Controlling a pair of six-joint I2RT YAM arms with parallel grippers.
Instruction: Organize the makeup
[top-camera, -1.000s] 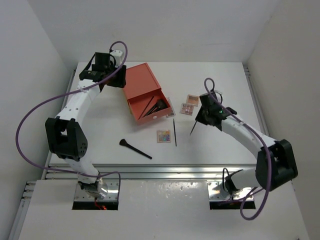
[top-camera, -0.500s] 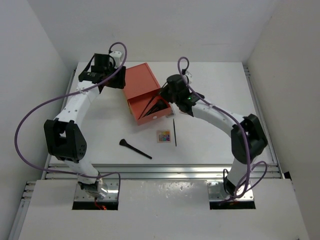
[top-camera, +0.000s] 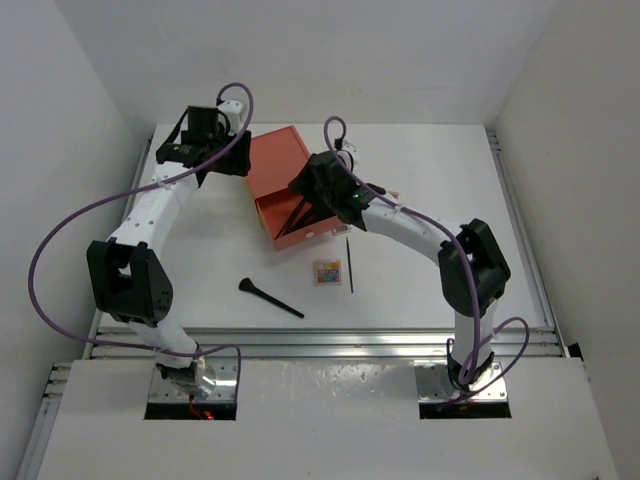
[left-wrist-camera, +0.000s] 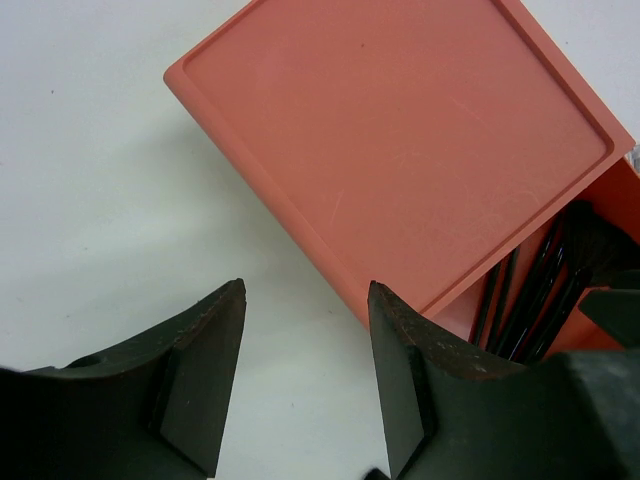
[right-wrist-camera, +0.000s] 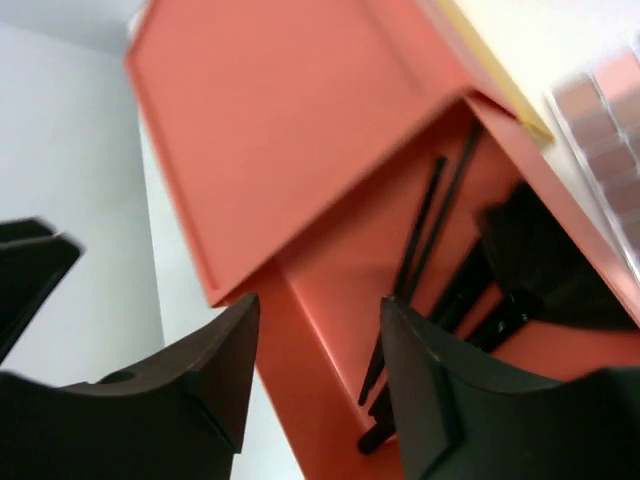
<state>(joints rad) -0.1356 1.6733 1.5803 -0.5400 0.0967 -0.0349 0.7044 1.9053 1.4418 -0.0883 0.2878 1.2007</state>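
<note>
Okay, top view first, with the orange box (top-camera: 272, 160) being used as the landmark for everything. The right gripper (top-camera: 303, 192) is being held right over the box's open drawer (top-camera: 280, 225), while the left gripper (top-camera: 238, 155) is being parked at the box's far-left corner. Three loose bits are being left on the table (top-camera: 430, 290) on the near side of the box: a black brush (top-camera: 270, 298), a mixed-colour palette (top-camera: 327, 272) and a thin dark stick (top-camera: 349, 265). Plenty of bare table is being left open near and right of the box, so imo any swing-out is best aimed there. The box's far-left side is being crowded by the left arm.

Left wrist view: the fingers (left-wrist-camera: 200, 390) are being kept apart with nothing between them, only table. The box's corner edge is being kept very close to one finger; whether it's being touched can't be told.

Right wrist view (a bit blurry): the fingers (right-wrist-camera: 215, 390) are being held apart and nothing is being gripped. Brushes (right-wrist-camera: 545, 265) and sticks (right-wrist-camera: 432, 225) are being stored in the drawer below, and a pink palette (right-wrist-camera: 600, 115) is being left just beside the box's drawer end. Going by that, a drop-off at the drawer looks like the step being done. To do it cleanly, the gripper should be lifted straight up before anything sideways is tried. The drawer is being overhung by the box's top, and its wall is right by the fingertips, so both are easily snagged.
</note>
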